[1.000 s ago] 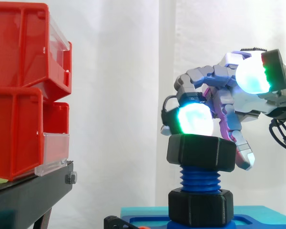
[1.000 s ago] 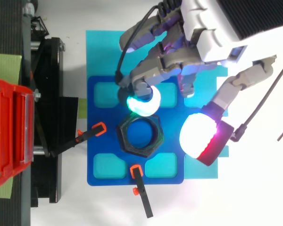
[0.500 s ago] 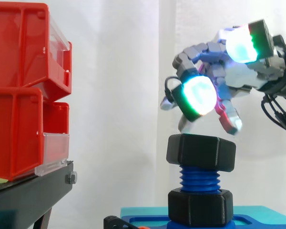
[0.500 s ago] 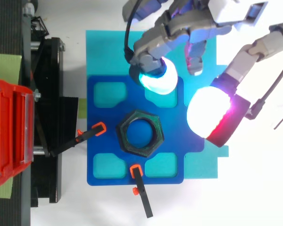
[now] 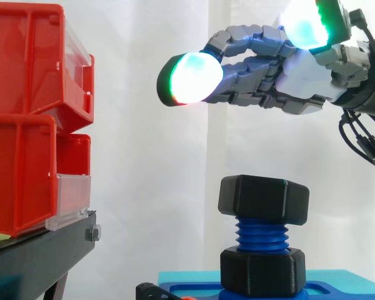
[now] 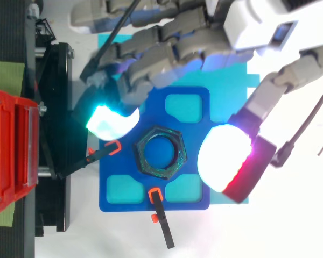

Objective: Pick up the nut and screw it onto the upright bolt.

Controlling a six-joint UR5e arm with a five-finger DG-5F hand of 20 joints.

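A black hexagonal nut [image 5: 264,199] [image 6: 161,157] sits on top of the upright blue threaded bolt [image 5: 262,237], above a second black nut [image 5: 263,270] at the bolt's base. The bolt stands in a blue fixture plate [image 6: 191,188]. My hand [image 5: 300,72] [image 6: 175,48] hovers well above the nut with its fingers stretched out toward the left, open and holding nothing. One glowing fingertip [image 5: 189,79] [image 6: 110,121] reaches out left of the bolt. The thumb's glowing pad [image 6: 226,158] lies to the right of the nut in the top view.
Red bins [image 5: 31,119] [image 6: 11,153] stack on a black stand [image 5: 37,256] at the left. Under the blue plate lies a cyan mat [image 6: 107,59]. Black clamps with orange ends [image 6: 102,156] [image 6: 159,215] grip the plate's left and front edges.
My hand has let go of the nut and risen away from it. Its curled fingers have straightened and swung out to the left. The nut stays on the bolt.
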